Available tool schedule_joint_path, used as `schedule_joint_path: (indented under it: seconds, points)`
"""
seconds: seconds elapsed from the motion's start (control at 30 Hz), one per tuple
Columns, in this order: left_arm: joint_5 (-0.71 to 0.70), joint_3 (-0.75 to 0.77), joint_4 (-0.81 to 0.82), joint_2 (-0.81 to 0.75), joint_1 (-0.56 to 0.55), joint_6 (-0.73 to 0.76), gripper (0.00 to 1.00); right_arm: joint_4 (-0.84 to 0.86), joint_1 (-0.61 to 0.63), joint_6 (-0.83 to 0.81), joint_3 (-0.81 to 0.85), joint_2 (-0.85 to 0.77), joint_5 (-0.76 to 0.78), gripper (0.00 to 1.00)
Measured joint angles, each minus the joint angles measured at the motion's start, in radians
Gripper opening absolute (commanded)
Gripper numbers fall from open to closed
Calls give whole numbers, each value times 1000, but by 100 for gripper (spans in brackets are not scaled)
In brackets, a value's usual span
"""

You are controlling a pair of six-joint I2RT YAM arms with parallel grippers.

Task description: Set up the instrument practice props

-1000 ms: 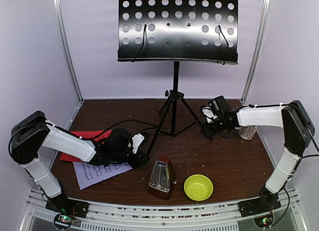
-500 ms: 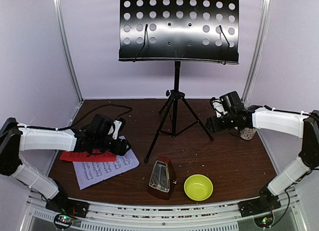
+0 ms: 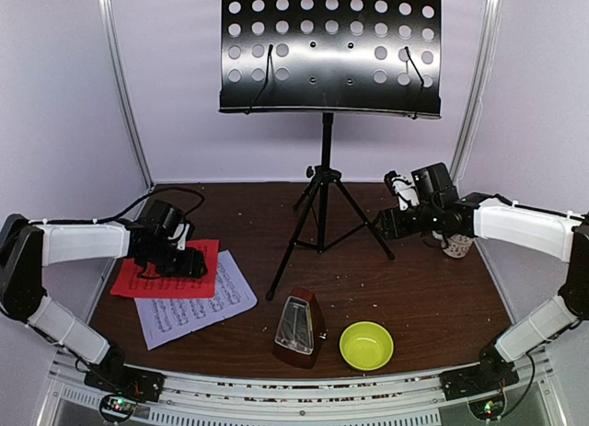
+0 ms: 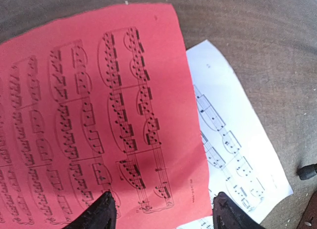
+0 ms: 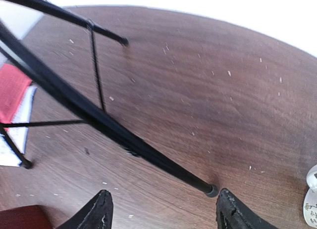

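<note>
Top view: music stand (image 3: 329, 49) at 12 o'clock, metronome (image 3: 298, 327) at 6, red sheet (image 3: 166, 271) overlapping white sheet (image 3: 198, 306) at 8. Left wrist: left gripper (image 4: 166, 211) apart, empty, straddling the red sheet's edge; a pinch may drag both. Right wrist: right gripper (image 5: 166, 209) apart, empty; bumping the tripod leg (image 5: 124, 135) could tip the stand.

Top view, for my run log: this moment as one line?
left gripper: open over red music sheet | right gripper: open near music stand leg | red overlaps white music sheet
</note>
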Motion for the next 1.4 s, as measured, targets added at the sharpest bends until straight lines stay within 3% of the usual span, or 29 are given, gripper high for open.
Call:
schedule_joint_path:
  seconds: [0.33,0.6,0.73,0.83,1.03,1.3,1.4]
  points:
    - [157,96,12,208,8,11,61,37,35,34,-39,-107,-29,72]
    - [267,371,1,437,-64,72,57,38,55,51,-56,-107,-33,72]
    - [326,416,-4,457,-103,107,60,40,61,55,-56,-107,-33,72]
    - [339,361,26,393,-95,89,63,40,63,55,-55,-107,-32,73]
    - [252,134,16,71,120,-9,69,39,67,54,-55,-107,-32,73]
    - [69,-3,-95,-142,468,-124,74,40,74,54,-55,-109,-23,74]
    - [51,-63,-138,-231,601,-163,89,42,74,55,-56,-118,-21,74]
